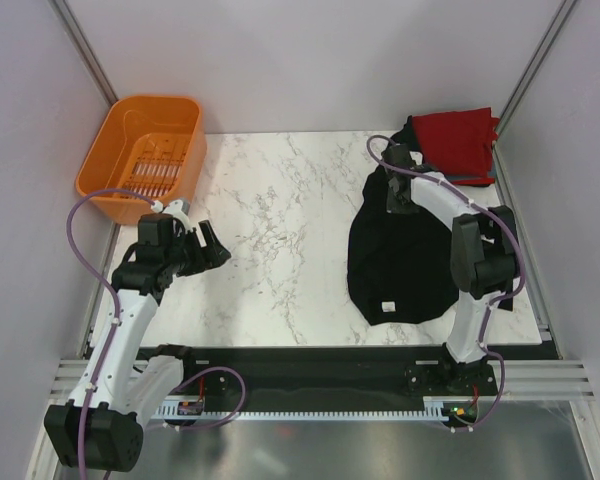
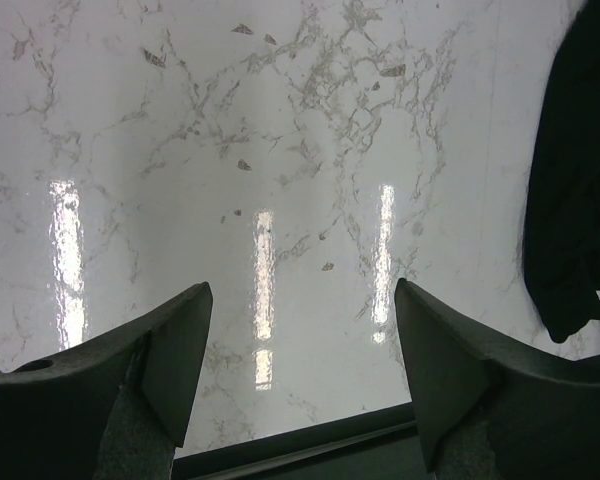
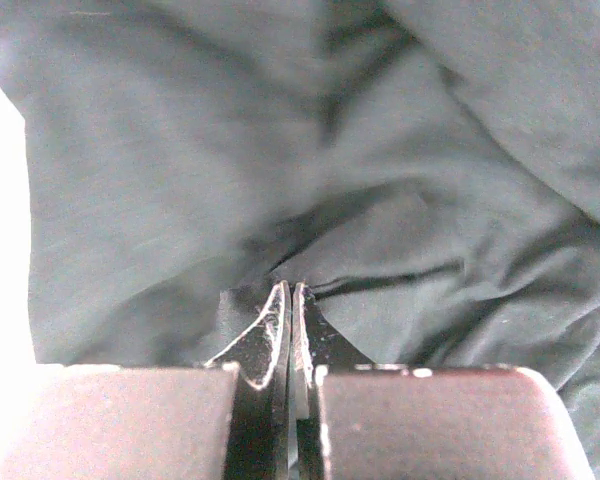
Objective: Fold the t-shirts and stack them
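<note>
- Right gripper (image 3: 290, 295) is closest in its wrist view: its two fingers are pressed together, and the creases of the black t-shirt (image 3: 180, 180) run to the tips, so it seems to pinch a small fold of the cloth.
- From the top view, this pinch is at the far end of the black t-shirt, just beside the folded red t-shirt (image 1: 455, 140) in the far right corner.
- The black t-shirt lies as a bunched heap on the right side of the table (image 1: 280, 230). Its long axis runs from far to near, and the white tag (image 1: 388, 306) is at the near end.
- The left gripper (image 2: 302, 288) is spread wide and holds nothing. It hovers over bare marble, well apart from the shirt, which lies to its right.
- I judge that the right arm is the nearer one. To spread the shirt flat, the cloth must go leftward, toward the middle.
- The marble looks smooth and glossy, and it is free between the two arms. An orange basket (image 1: 145, 150) stands at the far left corner, out of the way.
</note>
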